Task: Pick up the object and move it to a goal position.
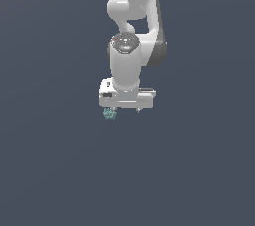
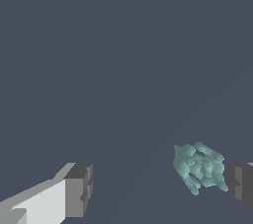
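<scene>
Gaping wide, the pincer [image 2: 158, 188] grasps nothing, one finger [image 2: 240, 186] touching the teal cluster [image 2: 199, 167].

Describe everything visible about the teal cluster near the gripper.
The teal cluster is a tiny, pale teal-green lump of bead-like nubs, matte and far smaller than the white gripper. It sits between the wide-open fingers, right against one dark fingertip and well apart from the other. Whether it rests on a surface cannot be told.

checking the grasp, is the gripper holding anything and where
Nothing held: the white gripper is open, and the small teal-green lumpy cluster sits against one finger only, the other well apart.
</scene>
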You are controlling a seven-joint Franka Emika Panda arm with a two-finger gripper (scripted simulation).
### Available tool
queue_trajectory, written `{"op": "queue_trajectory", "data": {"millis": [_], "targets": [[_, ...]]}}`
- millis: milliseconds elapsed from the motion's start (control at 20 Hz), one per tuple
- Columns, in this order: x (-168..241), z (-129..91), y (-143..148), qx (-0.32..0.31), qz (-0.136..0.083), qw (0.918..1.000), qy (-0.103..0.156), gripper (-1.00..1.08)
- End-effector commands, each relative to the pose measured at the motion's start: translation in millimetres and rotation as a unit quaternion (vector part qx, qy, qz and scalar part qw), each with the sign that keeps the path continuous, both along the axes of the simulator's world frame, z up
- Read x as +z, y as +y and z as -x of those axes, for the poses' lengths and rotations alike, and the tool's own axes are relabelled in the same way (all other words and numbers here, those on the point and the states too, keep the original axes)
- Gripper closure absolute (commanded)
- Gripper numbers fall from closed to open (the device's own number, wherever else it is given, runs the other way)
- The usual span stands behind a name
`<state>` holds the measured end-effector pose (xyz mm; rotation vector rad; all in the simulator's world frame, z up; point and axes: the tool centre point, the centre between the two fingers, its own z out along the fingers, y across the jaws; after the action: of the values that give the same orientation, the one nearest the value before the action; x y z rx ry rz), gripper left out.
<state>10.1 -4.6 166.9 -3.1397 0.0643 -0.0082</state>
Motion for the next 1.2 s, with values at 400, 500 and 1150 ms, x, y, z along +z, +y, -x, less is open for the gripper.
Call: {"op": "queue_trajectory", "data": {"millis": [400,500,1150], "targets": [[23,-12,-15,-0.015,-0.008,0.9996,-0.021,-0.92],[25,-13,-15,-0.015,-0.009,0.9996,-0.022,-0.92],[-23,17,-49,-0.082,-0.006,0.9966,-0.010,-0.92]]}}
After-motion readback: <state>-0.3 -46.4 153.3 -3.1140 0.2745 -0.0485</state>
